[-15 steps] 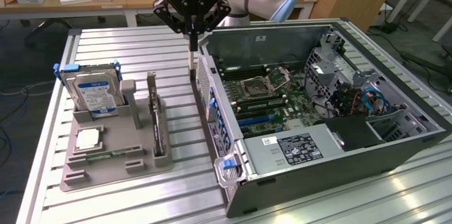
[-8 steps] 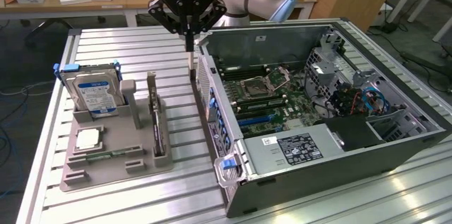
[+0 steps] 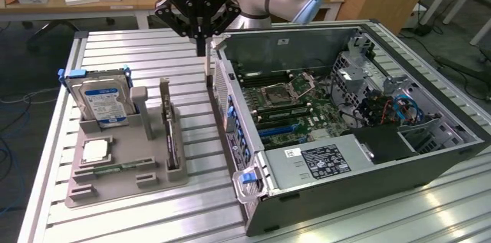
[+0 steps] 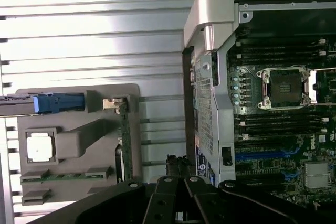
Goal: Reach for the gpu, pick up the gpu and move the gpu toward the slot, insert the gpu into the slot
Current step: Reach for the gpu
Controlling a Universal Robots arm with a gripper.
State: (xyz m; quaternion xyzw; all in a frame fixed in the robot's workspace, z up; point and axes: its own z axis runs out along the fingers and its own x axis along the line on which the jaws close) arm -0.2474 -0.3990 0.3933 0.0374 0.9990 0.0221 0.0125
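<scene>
The gpu stands on edge in a groove of the grey holder, its silver bracket end toward the back. In the wrist view the gpu shows edge-on as a thin green strip. My gripper hangs well above the table, behind the gpu and near the back corner of the open computer case. Its fingers are shut on nothing, and the gripper tips meet in the wrist view. The slot, a long blue strip, lies on the green motherboard inside the case, and the slot is bare.
A silver-blue hard drive, a square CPU chip and a memory stick sit in the same holder. Inside the case are the CPU socket, a grey power supply and cables. The case wall stands between holder and motherboard.
</scene>
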